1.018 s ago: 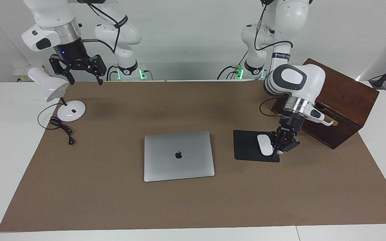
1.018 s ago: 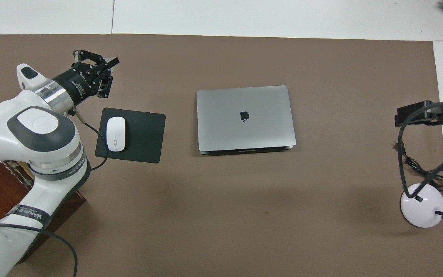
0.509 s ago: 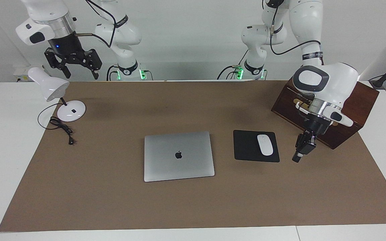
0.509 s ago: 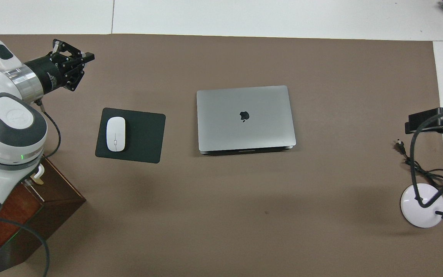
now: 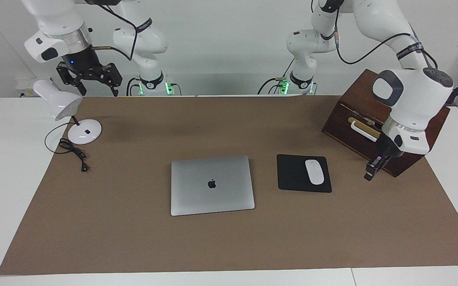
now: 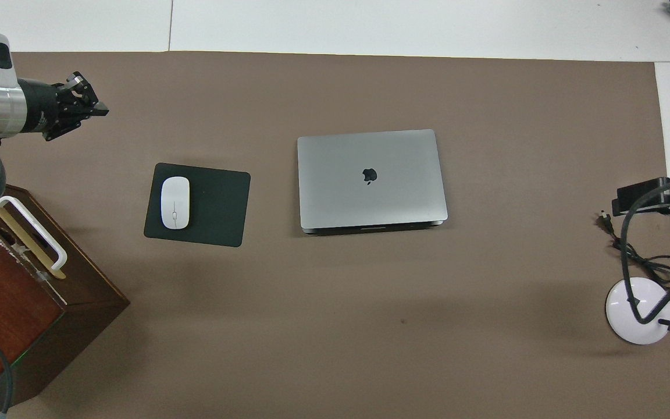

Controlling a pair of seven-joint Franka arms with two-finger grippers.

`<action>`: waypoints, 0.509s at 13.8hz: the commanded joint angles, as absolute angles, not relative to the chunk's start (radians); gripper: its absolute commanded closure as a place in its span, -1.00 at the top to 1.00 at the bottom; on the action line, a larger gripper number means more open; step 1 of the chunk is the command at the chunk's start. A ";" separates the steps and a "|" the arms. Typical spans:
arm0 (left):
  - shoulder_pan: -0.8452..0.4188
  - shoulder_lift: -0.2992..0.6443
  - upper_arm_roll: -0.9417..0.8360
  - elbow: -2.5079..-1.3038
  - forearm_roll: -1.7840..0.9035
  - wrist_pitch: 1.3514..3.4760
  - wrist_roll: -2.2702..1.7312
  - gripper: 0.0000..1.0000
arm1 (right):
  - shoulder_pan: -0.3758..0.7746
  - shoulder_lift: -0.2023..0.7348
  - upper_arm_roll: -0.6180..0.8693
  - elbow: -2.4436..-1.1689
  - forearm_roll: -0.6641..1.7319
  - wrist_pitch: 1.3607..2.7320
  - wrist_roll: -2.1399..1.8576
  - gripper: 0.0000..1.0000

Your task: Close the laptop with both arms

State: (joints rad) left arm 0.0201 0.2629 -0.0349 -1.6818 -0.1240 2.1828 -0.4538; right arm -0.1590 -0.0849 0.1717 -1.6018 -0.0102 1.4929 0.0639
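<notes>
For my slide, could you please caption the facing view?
Closed laptop lies flat; left claw hangs beside the mouse pad, right claw above the lamp.

Silver-grey laptop [image 5: 212, 185] with dark logo at centre frame; white mouse [image 5: 314, 172] on black mouse pad [image 5: 292, 173]; dark brown wooden box [image 5: 388, 119] at right; brown worktop [image 5: 229, 246]; white lamp [image 5: 64, 109] upper left.

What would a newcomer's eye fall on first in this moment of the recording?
First, the silver-grey laptop, lid shut with its apple logo up, flat in the middle of the brown mat. Beside it, toward the left arm's end, a white mouse lies on a black mouse pad. The left gripper hangs in front of the wooden box, while the right gripper, fingers spread, hangs above the white desk lamp.
</notes>
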 commanded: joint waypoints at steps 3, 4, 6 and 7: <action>0.018 0.245 -0.026 -1.658 -0.069 1.992 -0.377 -1.00 | -0.210 -0.126 0.183 -1.675 0.021 1.546 0.011 1.00; 0.018 0.233 -0.026 -1.661 -0.051 1.953 -0.362 -1.00 | -0.210 -0.126 0.184 -1.680 0.021 1.546 0.008 1.00; 0.024 0.210 -0.026 -1.660 -0.049 1.878 -0.325 -1.00 | -0.206 -0.126 0.184 -1.681 0.021 1.548 0.015 1.00; 0.025 0.195 -0.026 -1.661 -0.049 1.846 -0.319 -1.00 | -0.206 -0.126 0.184 -1.681 0.021 1.552 0.015 1.00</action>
State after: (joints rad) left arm 0.0205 0.2343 -0.0293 -1.6634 -0.0687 1.9242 -0.3514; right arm -0.1812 -0.0908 0.1725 -1.6370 -0.0102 1.5176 0.0462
